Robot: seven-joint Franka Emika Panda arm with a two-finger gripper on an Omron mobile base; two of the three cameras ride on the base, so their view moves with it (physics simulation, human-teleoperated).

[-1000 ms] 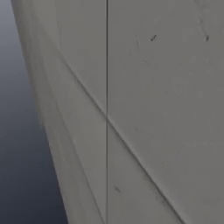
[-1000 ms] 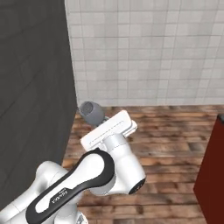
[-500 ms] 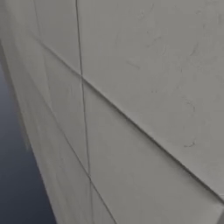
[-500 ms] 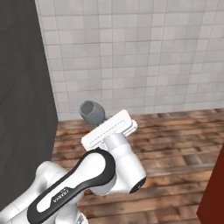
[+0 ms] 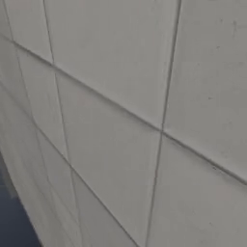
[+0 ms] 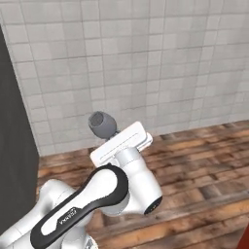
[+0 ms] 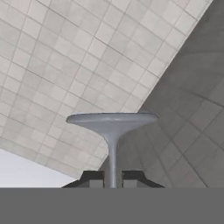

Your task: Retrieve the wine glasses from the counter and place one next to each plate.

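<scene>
We are looking along the tool [image 7: 112, 177] in the hand view and seeing its two dark fingertips [image 7: 92, 178] standing close together, nearly pressed shut, with the thin stem of a wine glass [image 7: 112, 131] pinched between them. The stem is rising from between the tips to the round flat foot, which is spreading out above them like a grey disc, so the glass is held crosswise to the fingers. In the right base view we are finding the rounded grey bowl of the same glass [image 6: 101, 124] sticking out up and to the left past the white hand, above the arm's bent elbow, and it is hanging in the air, touching nothing but the tool. The fingertips themselves are hidden there behind the hand's flat white body. Behind the glass a pale tiled wall [image 6: 146, 63] is meeting a wooden plank floor [image 6: 194, 160], and a dark panel [image 6: 14, 146] is standing at the left edge. In the left base view we are facing blurred grey tiles [image 5: 120, 96] at very close range, and we cannot tell what surface they belong to.
</scene>
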